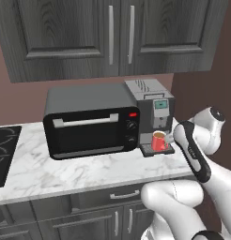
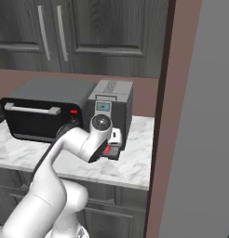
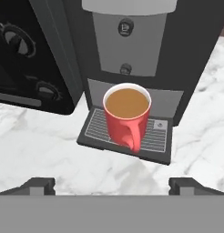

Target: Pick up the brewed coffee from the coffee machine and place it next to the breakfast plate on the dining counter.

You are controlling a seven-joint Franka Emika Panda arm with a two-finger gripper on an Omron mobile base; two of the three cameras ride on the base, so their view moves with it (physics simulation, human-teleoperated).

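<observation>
The brewed coffee [image 3: 126, 116] is a small red mug with brown coffee inside, upright on the dark drip tray [image 3: 155, 141] of the grey coffee machine [image 3: 127, 41]. Its handle faces the hand camera. My gripper [image 3: 114, 184] is open, with its two dark fingertips [image 3: 38, 185] spread wide and nothing between them. It sits a little short of the mug, level with it. From the left base view the mug [image 1: 158, 140] stands under the machine [image 1: 155, 110] with the gripper [image 1: 171, 137] just to its right. The breakfast plate and the dining counter are out of view.
A wide black toaster oven [image 1: 89, 124] stands touching the machine's left side on the marble counter [image 1: 65, 171]. A black cooktop [image 1: 2, 152] lies at the far left. Dark upper cabinets [image 1: 112, 33] hang above. A brown wall [image 2: 165, 93] closes in right of the machine.
</observation>
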